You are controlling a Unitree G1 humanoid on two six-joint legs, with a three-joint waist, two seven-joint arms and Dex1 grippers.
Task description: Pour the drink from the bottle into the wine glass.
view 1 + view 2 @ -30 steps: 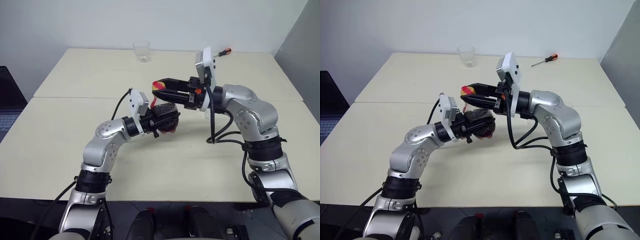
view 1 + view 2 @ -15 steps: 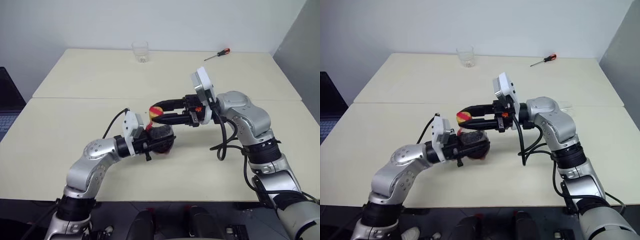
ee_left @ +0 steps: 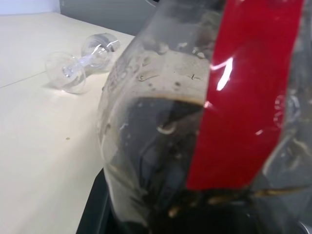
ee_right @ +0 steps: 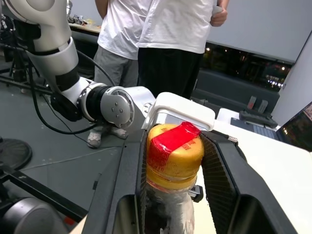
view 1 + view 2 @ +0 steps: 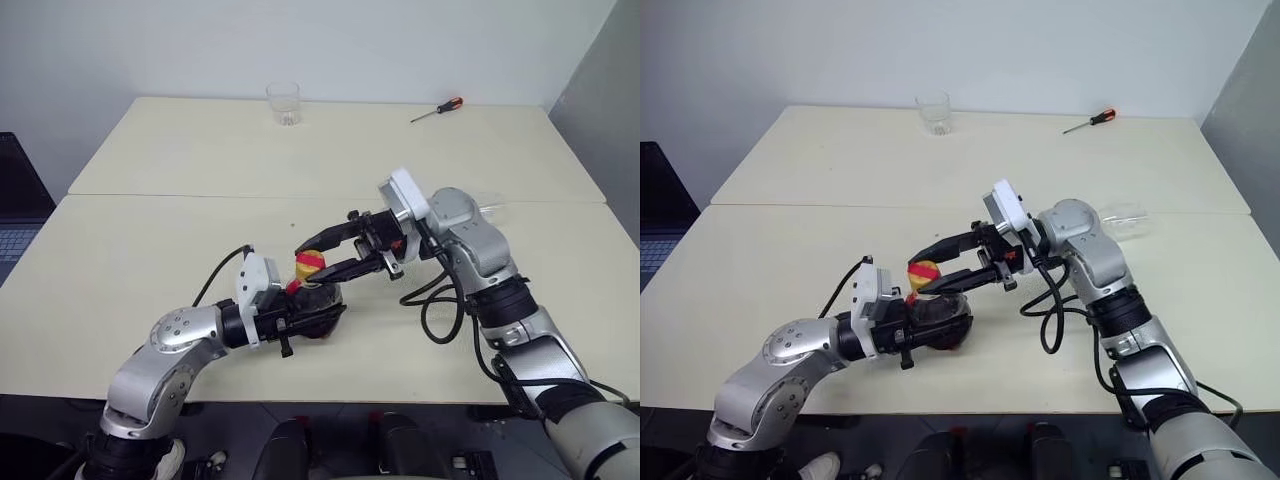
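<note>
The bottle (image 5: 322, 302) is held near the table's front edge, a little above it, cap up, with my left gripper (image 5: 312, 314) shut on its bulbous body. The dark drink (image 3: 146, 161) fills the lower part of the bottle, beside the red label band. My right gripper (image 5: 304, 268) reaches in from the right, and its two pads close on the sides of the yellow-and-red cap (image 4: 174, 146). The wine glass (image 5: 492, 205) lies on its side on the table behind my right arm.
A short clear tumbler (image 5: 283, 102) stands at the table's far edge. A screwdriver (image 5: 437, 109) lies at the far right. A laptop (image 5: 12, 225) sits off the table's left side. Two people (image 4: 161, 39) stand beyond the table's front edge.
Both arms have drawn back toward me and sunk, carrying the bottle closer to the front edge. My right wrist has turned about the cap, and its fingers are as far apart as before.
</note>
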